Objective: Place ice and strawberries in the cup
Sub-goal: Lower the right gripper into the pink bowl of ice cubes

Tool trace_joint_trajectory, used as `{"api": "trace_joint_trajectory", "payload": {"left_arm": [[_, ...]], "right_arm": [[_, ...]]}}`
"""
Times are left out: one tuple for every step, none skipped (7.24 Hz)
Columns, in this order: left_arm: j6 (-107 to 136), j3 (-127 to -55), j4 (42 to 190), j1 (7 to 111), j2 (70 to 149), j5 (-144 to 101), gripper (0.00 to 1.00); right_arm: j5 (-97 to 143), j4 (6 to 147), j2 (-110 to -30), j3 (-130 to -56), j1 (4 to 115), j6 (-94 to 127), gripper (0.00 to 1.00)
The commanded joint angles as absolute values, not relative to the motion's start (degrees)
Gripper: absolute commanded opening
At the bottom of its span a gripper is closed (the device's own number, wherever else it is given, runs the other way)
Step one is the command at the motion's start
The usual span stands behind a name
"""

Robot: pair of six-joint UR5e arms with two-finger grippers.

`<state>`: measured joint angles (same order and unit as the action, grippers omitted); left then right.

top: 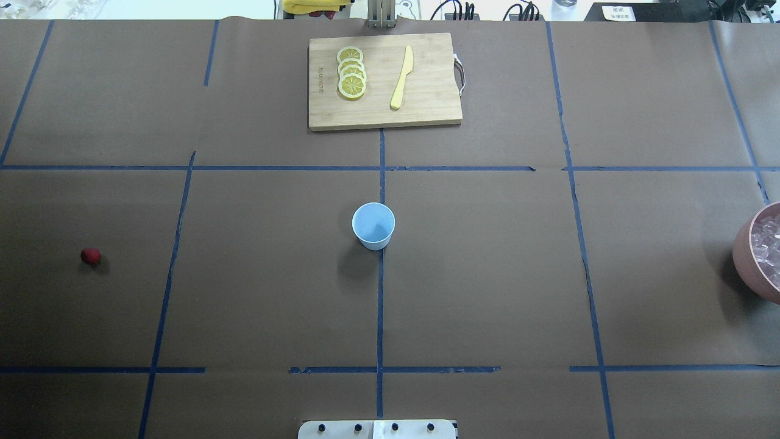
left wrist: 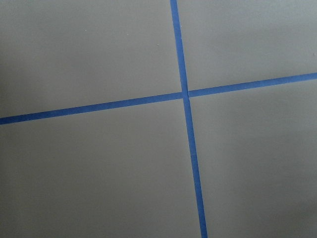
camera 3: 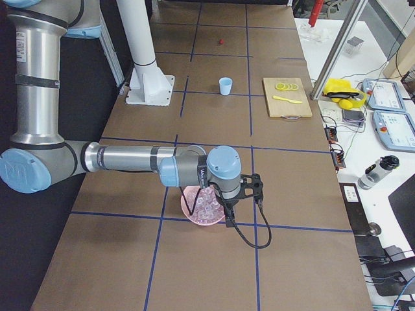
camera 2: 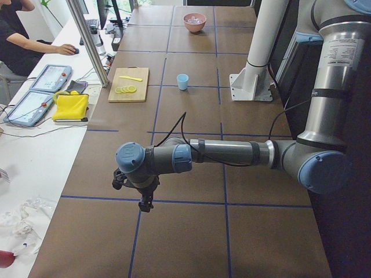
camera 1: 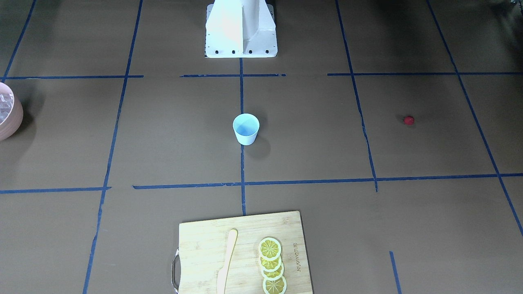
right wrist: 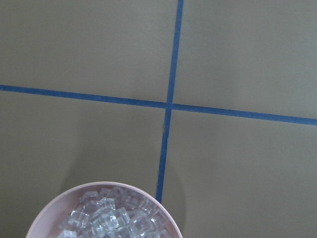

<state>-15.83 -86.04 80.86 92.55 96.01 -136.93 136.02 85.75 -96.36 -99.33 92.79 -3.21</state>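
The pale blue cup [top: 373, 225] stands upright and empty at the table's middle, also in the front view [camera 1: 246, 130]. One dark-red strawberry [top: 90, 255] lies alone far to the left, but to the right in the front view [camera 1: 408, 120]. The ice [top: 769, 244] fills a pink bowl [top: 740, 247] at the right edge, and the right wrist view looks down on the ice [right wrist: 111, 215]. My left gripper [camera 2: 145, 204] hangs over bare table at the left end. My right gripper [camera 3: 230, 219] hangs just over the bowl [camera 3: 194, 210]. Both are open.
A wooden cutting board [top: 426, 113] at the far middle edge holds lemon slices [top: 351, 72] and a yellow knife [top: 402, 76]. The robot's white base [top: 378, 430] stands at the near edge. Blue tape lines grid the brown table. An operator sits beyond the far side.
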Motion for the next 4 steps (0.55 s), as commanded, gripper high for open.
{"api": "trace_joint_trajectory", "payload": {"left_arm": [[-15.8,-86.4,80.9,92.5,96.0,-136.9,1.0],[-15.8,-87.1,80.9,92.5,95.8,-136.9,1.0],[-15.8,-87.2,80.9,92.5,95.8,-136.9,1.0],[-15.8,-87.3,80.9,92.5,95.8,-136.9,1.0]], "right_arm": [[136.8,85.7,-96.6,-101.2,88.9,-3.3,0.99],[136.3,85.7,-96.6,-102.5,86.6,-3.3,0.99],[136.1,85.5,-96.6,-102.9,84.6,-3.3,0.99],[136.1,83.5,-96.7,-103.0,82.6,-3.3,0.99]]}}
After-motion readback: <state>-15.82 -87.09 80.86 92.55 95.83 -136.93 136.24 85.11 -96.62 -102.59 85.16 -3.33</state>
